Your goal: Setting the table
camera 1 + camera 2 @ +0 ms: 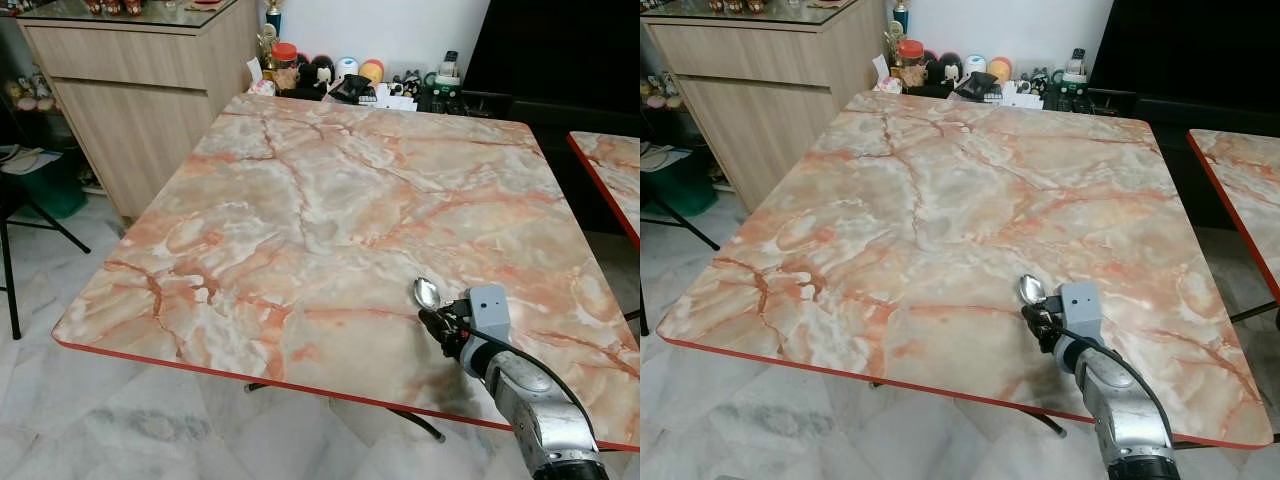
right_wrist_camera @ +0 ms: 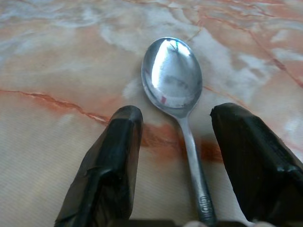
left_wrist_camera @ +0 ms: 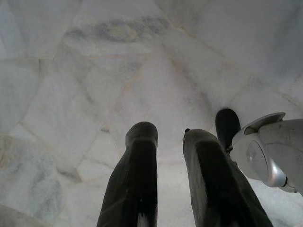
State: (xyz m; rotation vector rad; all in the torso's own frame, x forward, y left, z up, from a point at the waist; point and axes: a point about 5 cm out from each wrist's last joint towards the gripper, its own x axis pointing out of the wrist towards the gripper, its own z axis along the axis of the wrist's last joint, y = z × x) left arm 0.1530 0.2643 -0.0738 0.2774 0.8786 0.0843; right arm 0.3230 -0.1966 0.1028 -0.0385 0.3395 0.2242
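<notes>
Spoon on the marble worktop [image 1: 300, 200]
Your right gripper [image 2: 177, 142] sat open around the spoon [image 2: 173, 78]; your left gripper [image 3: 175, 161] hung open.

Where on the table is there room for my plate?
The marble table is bare from its near red edge to the far edge, left of the spoon at the right gripper. Clutter crowds behind that far edge.

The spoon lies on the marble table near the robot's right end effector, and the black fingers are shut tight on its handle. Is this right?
Not quite. The spoon does lie on the marble table at the right end effector, but the right wrist view shows the fingers open, one on each side of the handle with a gap, not shut on it.
</notes>
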